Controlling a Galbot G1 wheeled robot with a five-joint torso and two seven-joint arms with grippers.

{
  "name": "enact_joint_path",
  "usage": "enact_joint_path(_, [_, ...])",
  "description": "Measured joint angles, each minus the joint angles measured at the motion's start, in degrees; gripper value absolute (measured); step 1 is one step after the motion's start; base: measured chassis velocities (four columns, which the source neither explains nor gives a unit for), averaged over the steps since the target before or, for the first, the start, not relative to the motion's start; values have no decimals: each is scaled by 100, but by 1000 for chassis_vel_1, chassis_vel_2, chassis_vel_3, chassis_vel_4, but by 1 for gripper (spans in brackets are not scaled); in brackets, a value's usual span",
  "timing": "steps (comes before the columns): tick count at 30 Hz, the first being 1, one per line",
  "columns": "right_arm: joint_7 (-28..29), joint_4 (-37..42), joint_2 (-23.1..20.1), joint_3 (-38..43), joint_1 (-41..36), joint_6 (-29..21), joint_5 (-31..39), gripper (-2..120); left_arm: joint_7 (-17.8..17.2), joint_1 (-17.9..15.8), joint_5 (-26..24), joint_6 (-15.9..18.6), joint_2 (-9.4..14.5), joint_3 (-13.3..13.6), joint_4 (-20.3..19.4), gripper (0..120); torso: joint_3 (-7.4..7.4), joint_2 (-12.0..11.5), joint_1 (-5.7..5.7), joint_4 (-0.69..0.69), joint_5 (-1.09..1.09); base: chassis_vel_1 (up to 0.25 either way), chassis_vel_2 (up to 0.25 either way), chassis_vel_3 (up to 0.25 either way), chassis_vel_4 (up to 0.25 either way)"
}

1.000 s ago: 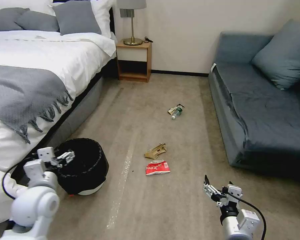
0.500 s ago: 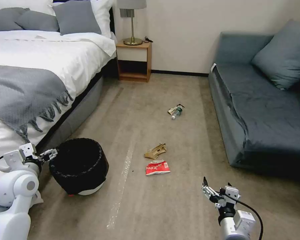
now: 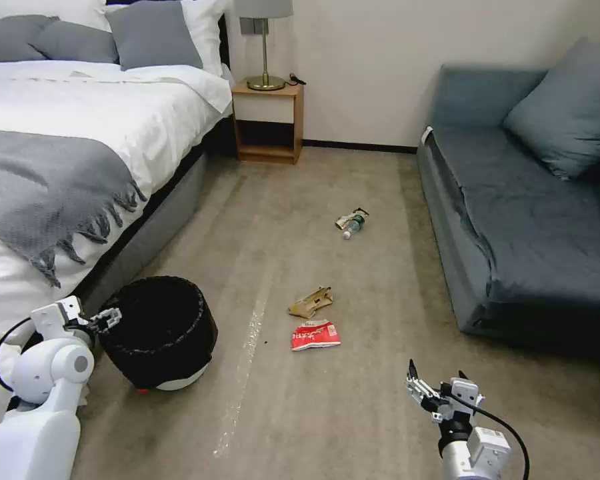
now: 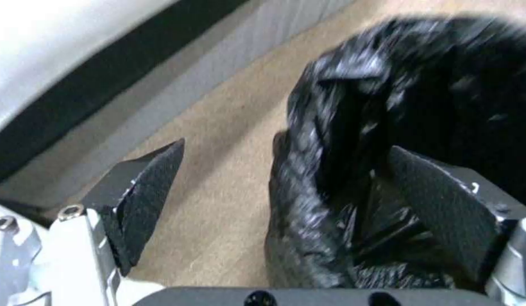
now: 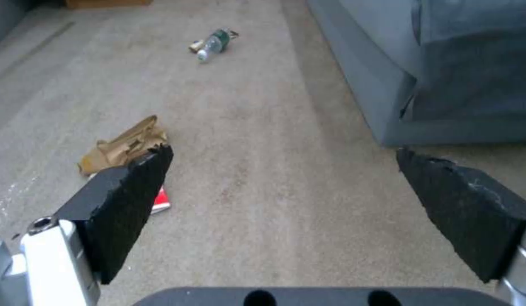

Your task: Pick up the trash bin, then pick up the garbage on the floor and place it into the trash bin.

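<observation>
Trash bin (image 3: 160, 333) stands upright, mouth up; I see my left gripper (image 4: 286, 204) spread, straddling its rim.

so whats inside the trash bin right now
The trash bin shows its crinkly black bag liner, with one finger of the open left gripper inside the rim. No litter shows in it, but the dark bottom is hidden.

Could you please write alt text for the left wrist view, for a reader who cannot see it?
The left pincer, open, straddles the rim of the trash bin: one finger is outside over the carpet, the other inside the crinkly black liner. A bed base runs behind.
</observation>
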Motion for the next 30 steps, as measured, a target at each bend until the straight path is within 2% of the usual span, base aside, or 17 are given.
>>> enact_joint_path(9, [31, -59, 0, -48, -35, 96, -134, 100, 21, -233, 115, -38, -217, 126, 711, 96, 0, 0, 0, 0, 0, 0, 0, 0, 0])
enact_joint_path(13, [41, -119, 0, -93, -61, 167, -224, 100, 48, -235, 155, -88, -274, 150, 769, 93, -1, 0, 0, 0, 4, 0, 0, 0, 0])
enact_joint_path(15, [51, -152, 0, -110, -70, 199, -252, 100, 134, -197, 231, -102, -303, 187, 774, 84, 0, 0, 0, 0, 3, 0, 0, 0, 0])
enact_joint_path(17, [57, -160, 0, -112, -71, 205, -256, 100, 156, -182, 269, -105, -315, 200, 775, 81, 0, 0, 0, 1, 1, 0, 0, 0, 0])
enact_joint_path(18, [65, -170, 0, -111, -71, 211, -258, 100, 220, -168, 307, -146, -326, 211, 774, 74, 0, 0, 0, 1, 3, 0, 0, 0, 0])
enact_joint_path(19, [65, -170, 0, -111, -71, 211, -258, 100, 220, -168, 307, -146, -326, 211, 774, 74, 0, 0, 0, 1, 3, 0, 0, 0, 0])
enact_joint_path(21, [73, -174, 0, -115, -72, 214, -259, 100, 319, -150, 360, -193, -340, 222, 759, 63, -1, 0, 0, 1, 3, 0, 0, 0, 0])
enact_joint_path(22, [73, -174, 0, -115, -72, 214, -259, 100, 319, -150, 360, -193, -340, 222, 759, 63, -1, 0, 0, 1, 3, 0, 0, 0, 0])
enact_joint_path(24, [74, -172, 0, -120, -75, 215, -259, 100, 377, -141, 386, -205, -333, 225, 745, 54, -1, 0, 0, 1, 2, 0, 0, 0, 0])
enact_joint_path(25, [74, -172, 0, -120, -75, 215, -259, 100, 377, -141, 386, -205, -333, 225, 745, 54, -1, 0, 0, 1, 2, 0, 0, 0, 0])
enact_joint_path(29, [83, -129, 0, -129, -85, 215, -250, 100, 455, -136, 454, -231, -305, 222, 718, 33, 0, 0, 0, 0, -3, 0, 0, 0, 0])
enact_joint_path(30, [83, -129, 0, -129, -85, 215, -250, 100, 455, -136, 454, -231, -305, 222, 718, 33, 0, 0, 0, 0, -3, 0, 0, 0, 0])
